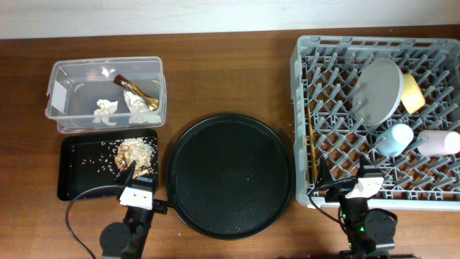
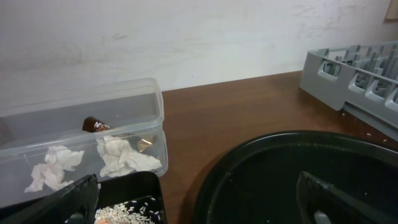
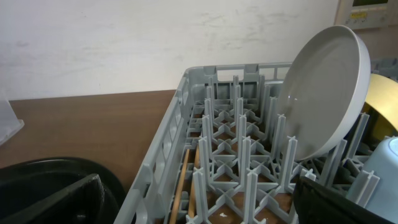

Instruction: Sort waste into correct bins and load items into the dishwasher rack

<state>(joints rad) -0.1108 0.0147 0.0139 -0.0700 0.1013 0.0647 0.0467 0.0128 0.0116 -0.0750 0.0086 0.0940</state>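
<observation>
The grey dishwasher rack [image 1: 302,108] at the right holds the grey-green plate [image 1: 379,90] upright, the yellow bowl [image 1: 412,93], the light blue cup [image 1: 395,139], the pink cup [image 1: 440,142] and the chopsticks [image 1: 312,140] along its left side. The clear tub [image 1: 68,124] holds white tissues [image 1: 106,108] and the gold-brown wrapper [image 1: 136,92]. The shallow black tray [image 1: 79,180] holds tan food scraps [image 1: 136,153]. My left gripper [image 1: 132,175] is open and empty at the tray's near right corner. My right gripper [image 1: 343,180] is open and empty at the rack's front edge.
A large round black tray [image 1: 230,174] lies between the bins and the rack, with a few rice grains on it. White rice grains are scattered in the shallow tray [image 2: 127,211]. The plate [image 3: 320,93] and chopsticks [image 3: 180,186] show in the right wrist view.
</observation>
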